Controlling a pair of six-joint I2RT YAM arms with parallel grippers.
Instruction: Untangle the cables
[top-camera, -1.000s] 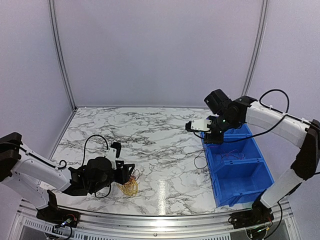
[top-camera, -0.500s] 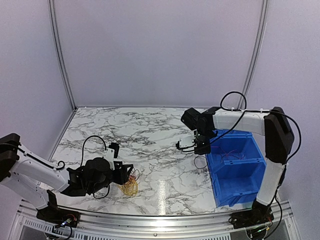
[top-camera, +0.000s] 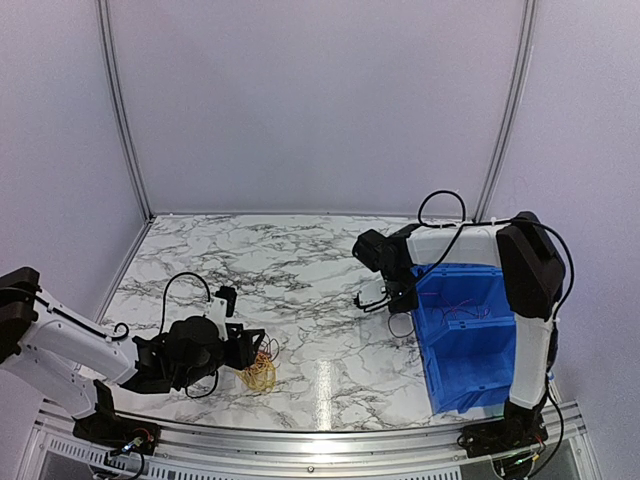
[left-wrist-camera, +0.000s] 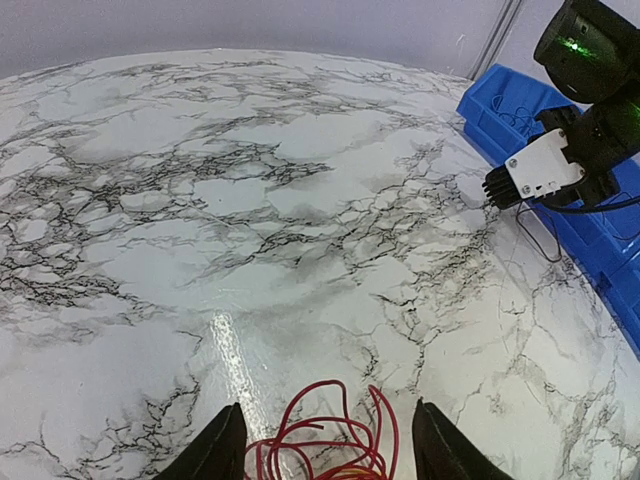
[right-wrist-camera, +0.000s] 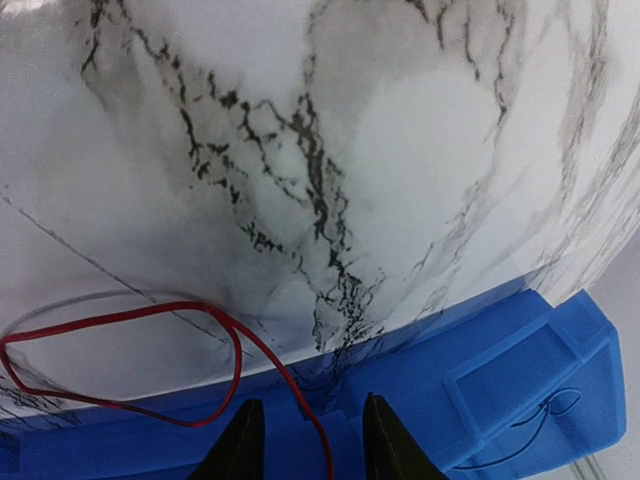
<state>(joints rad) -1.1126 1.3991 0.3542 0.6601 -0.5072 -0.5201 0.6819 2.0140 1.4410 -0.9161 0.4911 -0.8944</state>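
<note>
Right wrist: right gripper (right-wrist-camera: 310, 438) fingers apart, one red cable (right-wrist-camera: 235, 345) running down between them, over the blue bin (right-wrist-camera: 500, 380) edge. Left gripper (left-wrist-camera: 330, 445) spread too, red cable loops (left-wrist-camera: 322, 384) between its fingers.

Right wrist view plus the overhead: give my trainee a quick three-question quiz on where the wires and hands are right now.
1. True or false: the blue bin stands right next to the right hand.
2. In the right wrist view, which colour of wire runs between that hand's fingers? A) yellow B) red C) green
3. Fill in: the tangled bundle of yellow and red wires lies on the marble at the ___ hand's fingertips.

Key
1. True.
2. B: a red wire loops over the marble and passes between the fingers, which stand apart.
3. Left: the left hand is open, with red loops showing between its fingertips.
</note>
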